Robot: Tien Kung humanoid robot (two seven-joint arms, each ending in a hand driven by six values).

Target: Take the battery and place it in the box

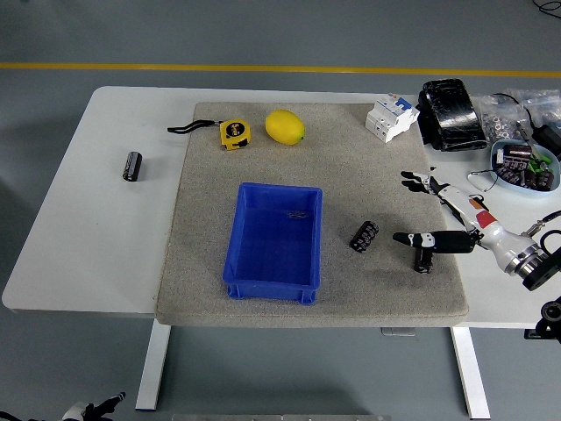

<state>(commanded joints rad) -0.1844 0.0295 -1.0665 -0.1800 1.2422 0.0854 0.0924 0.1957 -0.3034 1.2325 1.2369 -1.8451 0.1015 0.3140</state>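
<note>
We see the right robot hand point(438, 210) open, fingers spread; one battery point(365, 236) lies just left of it, long axis diagonal, between it and the box point(273, 282).

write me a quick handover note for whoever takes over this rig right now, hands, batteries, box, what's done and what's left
Right robot hand: over the mat's right edge, fingers spread, holding nothing; a battery lies just under its thumb.
Left robot hand: just in view at the bottom-left edge, off the table.
Another battery lies on the mat between the blue box and the right robot hand. A third battery lies on the bare table, far left.
Blue box: mid-mat, no battery visible inside.
Done: nothing boxed yet.
Left: grasp a battery, probably the one by the thumb, carry it left, and release it in the box.
</note>
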